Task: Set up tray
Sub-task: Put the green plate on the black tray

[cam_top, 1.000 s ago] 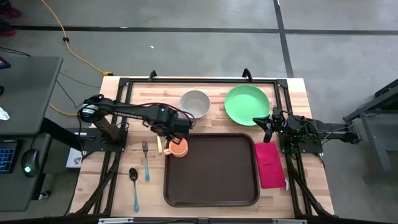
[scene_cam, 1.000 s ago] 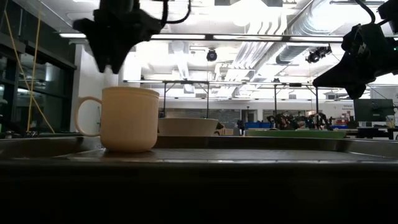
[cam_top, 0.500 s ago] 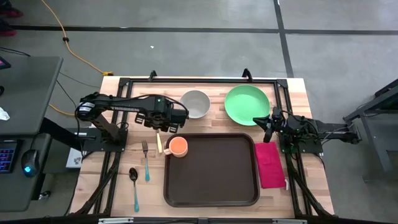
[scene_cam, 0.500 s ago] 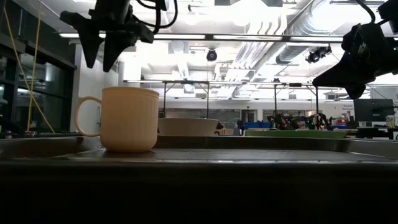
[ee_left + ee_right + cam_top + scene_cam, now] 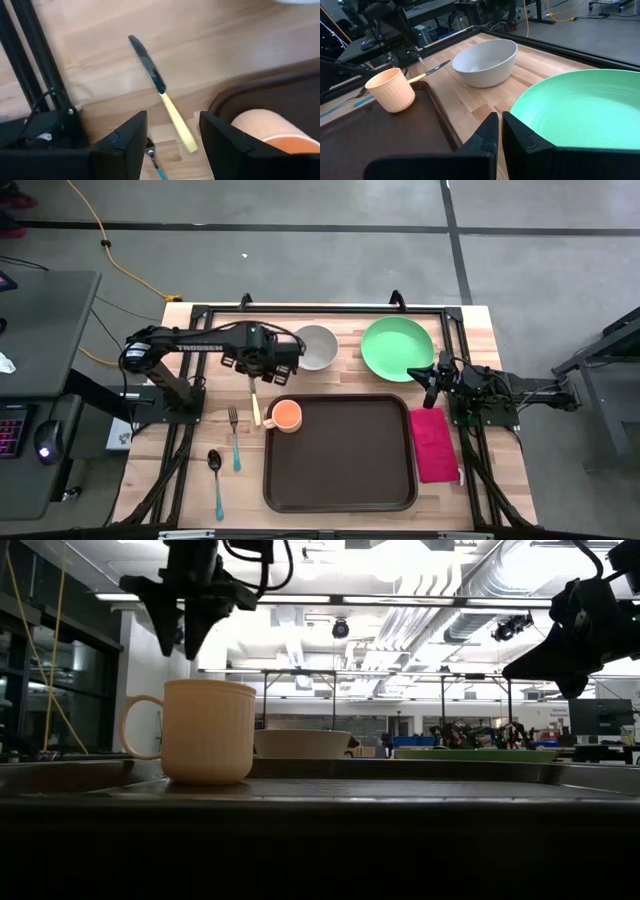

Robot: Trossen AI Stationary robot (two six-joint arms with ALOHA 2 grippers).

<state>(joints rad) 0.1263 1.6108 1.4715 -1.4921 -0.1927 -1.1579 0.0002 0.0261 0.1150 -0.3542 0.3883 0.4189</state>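
Right now your left claw (image 5: 262, 365) hangs above the bare wood with its fingers (image 5: 125, 142) apart and nothing between them. Directly under it lies the knife (image 5: 160, 92), dark blade and pale yellow handle, flat on the table. Just past the handle end sits the orange cup (image 5: 286, 415), standing upright in the tray's near corner. The tray (image 5: 345, 485) is the big dark brown one, lying on the side of your left claw that faces the other arm and a little nearer the table's front edge. The white bowl (image 5: 314, 346) is just beside your left claw, and the fork (image 5: 234, 435) and spoon (image 5: 216, 480) lie further toward the front edge. Your right claw (image 5: 429, 384) waits with fingers together at the green plate's (image 5: 396, 345) rim, the pink napkin (image 5: 432, 444) just beside it.
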